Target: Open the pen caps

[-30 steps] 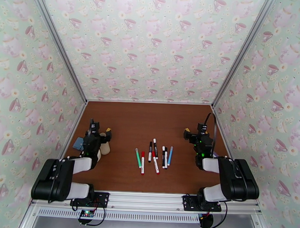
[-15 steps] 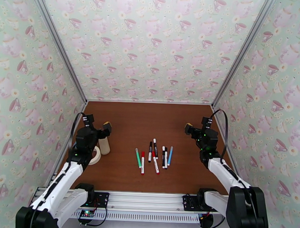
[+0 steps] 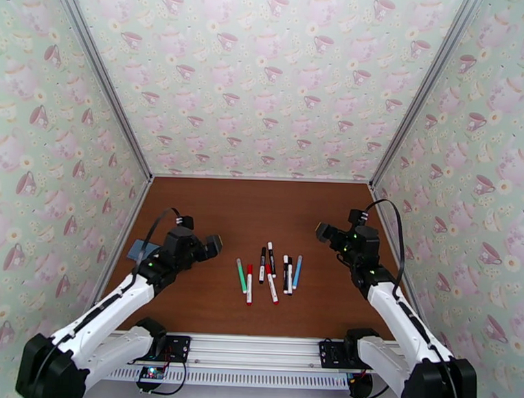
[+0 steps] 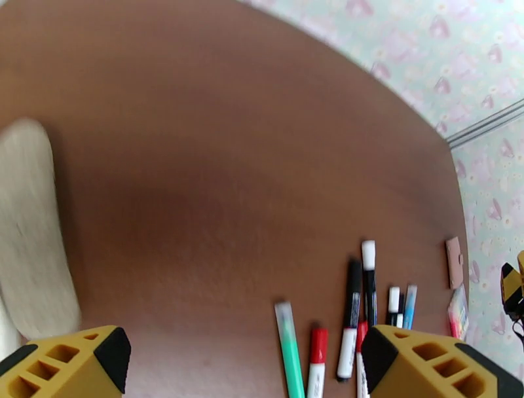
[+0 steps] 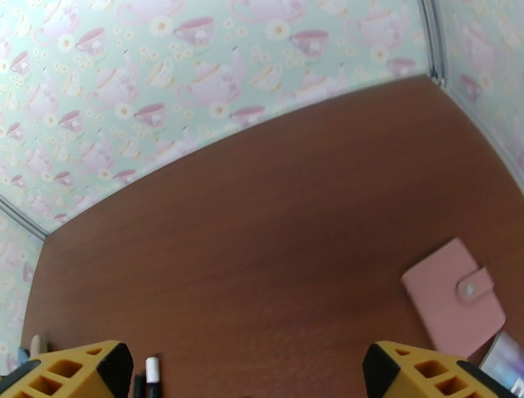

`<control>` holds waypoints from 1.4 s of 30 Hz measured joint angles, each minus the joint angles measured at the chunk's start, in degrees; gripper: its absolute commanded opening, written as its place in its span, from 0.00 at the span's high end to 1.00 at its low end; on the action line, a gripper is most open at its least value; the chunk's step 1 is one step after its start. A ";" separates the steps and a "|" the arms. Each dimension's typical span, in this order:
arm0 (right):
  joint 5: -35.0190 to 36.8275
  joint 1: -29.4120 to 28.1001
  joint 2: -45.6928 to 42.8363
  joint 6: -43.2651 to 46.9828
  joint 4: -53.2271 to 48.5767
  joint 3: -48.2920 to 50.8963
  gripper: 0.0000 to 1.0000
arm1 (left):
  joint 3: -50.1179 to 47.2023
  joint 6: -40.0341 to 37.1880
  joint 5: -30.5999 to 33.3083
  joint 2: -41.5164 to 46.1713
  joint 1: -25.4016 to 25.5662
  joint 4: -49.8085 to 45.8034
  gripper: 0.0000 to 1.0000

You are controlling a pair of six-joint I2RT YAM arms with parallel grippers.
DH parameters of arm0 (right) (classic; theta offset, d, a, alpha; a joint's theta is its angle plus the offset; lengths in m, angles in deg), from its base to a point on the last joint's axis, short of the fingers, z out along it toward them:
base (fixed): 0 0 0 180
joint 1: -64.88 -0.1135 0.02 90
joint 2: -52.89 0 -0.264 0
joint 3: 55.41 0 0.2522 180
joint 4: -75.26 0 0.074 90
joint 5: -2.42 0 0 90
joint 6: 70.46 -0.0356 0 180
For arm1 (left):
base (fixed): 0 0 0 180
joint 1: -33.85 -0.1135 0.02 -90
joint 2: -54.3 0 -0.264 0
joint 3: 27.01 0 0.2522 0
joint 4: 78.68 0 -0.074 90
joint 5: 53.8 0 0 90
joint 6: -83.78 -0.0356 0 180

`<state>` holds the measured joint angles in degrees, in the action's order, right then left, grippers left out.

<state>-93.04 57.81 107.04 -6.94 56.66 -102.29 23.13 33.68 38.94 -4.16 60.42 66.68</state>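
**Pens** (image 3: 270, 271): eight, slim, lying flat in a loose row on the bench (image 3: 220, 208). The barrels are nearly parallel and slightly fanned, with long axes running from the arms' side toward the back wall.

**Caps:** a white cap (image 4: 369, 251) and a red cap (image 4: 318, 342) sit on their barrels. As far as can be told, every pen is capped and no step of the task is done.

**Position:** the row lies between the two tools, to the right of the left one and to the left of the right one.

**Left tool** (image 3: 216, 244): fingers spread wide, nothing held, above the bench. In its wrist view (image 4: 245, 350) the pens lie ahead, toward its right finger. Their long axes run crosswise to its closing line, which should suit a grip across a barrel. The green pen (image 3: 241, 274) is the nearest to it.

**Right tool** (image 3: 323, 231): fingers spread wide (image 5: 247, 360), nothing held. The blue pen (image 3: 297, 272) is the nearest to it.

**Nearer arm:** the left seems slightly closer to its end of the row. Height above the bench cannot be read. Uncapping will likely need one tool on a barrel and the other pulling along the long axis.

**Other items:** a beige lump (image 4: 33, 235) lies to the left tool's left. A pink wallet (image 5: 452, 294) lies ahead and right of the right tool, well apart from the row.
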 measured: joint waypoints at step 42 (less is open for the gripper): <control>-2.51 -25.14 1.16 -7.43 -5.73 5.88 0.00 | 22.27 17.20 -5.88 -38.38 19.67 -14.88 0.64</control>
<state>-95.55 32.68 108.20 -14.37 50.93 -96.41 45.40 50.89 33.06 -42.54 80.09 51.79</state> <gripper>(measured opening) 0.999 0.391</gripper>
